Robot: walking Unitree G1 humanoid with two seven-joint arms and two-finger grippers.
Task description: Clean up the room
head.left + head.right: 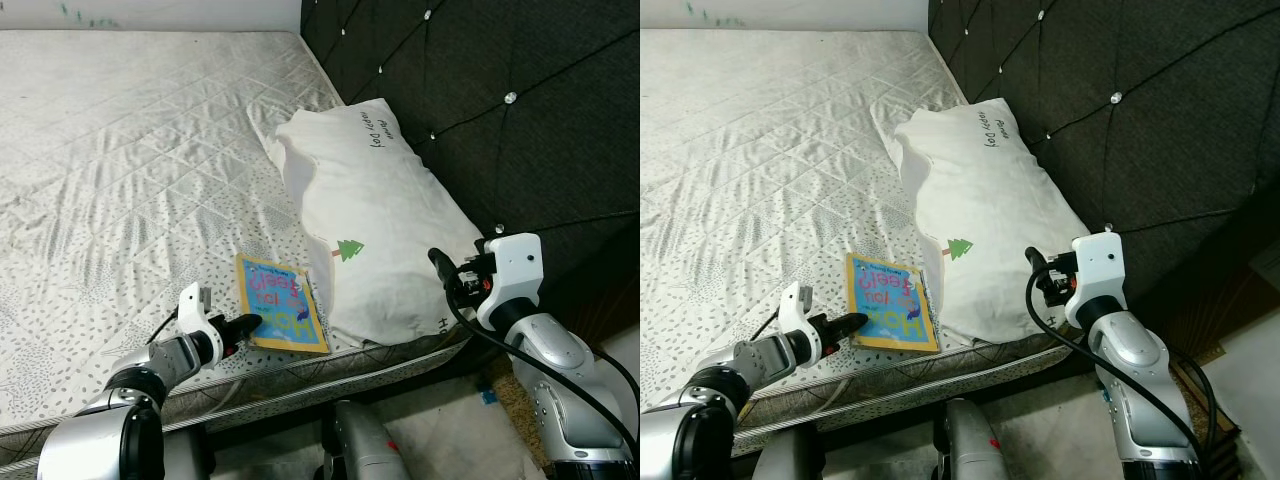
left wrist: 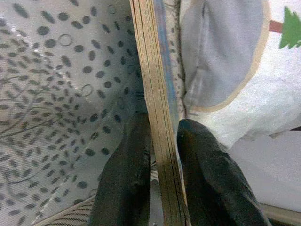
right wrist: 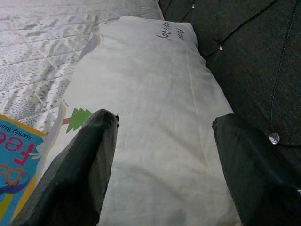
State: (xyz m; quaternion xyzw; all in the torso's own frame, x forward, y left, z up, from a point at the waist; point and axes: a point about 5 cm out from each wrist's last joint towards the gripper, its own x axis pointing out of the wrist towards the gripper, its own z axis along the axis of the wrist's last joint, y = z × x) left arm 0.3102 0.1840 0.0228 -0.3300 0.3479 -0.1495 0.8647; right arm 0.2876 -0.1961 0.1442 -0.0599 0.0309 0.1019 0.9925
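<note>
A thin children's book [image 1: 282,302] with a blue and yellow cover lies tilted on the mattress near its front edge, beside a white pillow [image 1: 372,220]. My left gripper [image 1: 243,326] is at the book's near left corner; in the left wrist view its two black fingers [image 2: 129,183] are closed on the book's edge [image 2: 162,122], one on each side. My right gripper [image 1: 1037,272] hovers open over the pillow's [image 3: 155,117] front right end, with nothing between its fingers [image 3: 80,179].
The mattress [image 1: 130,160] has a grey patterned quilted cover and stretches far to the left and back. A dark tufted headboard [image 1: 500,90] rises right behind the pillow. The floor [image 1: 450,430] shows below the bed's front edge.
</note>
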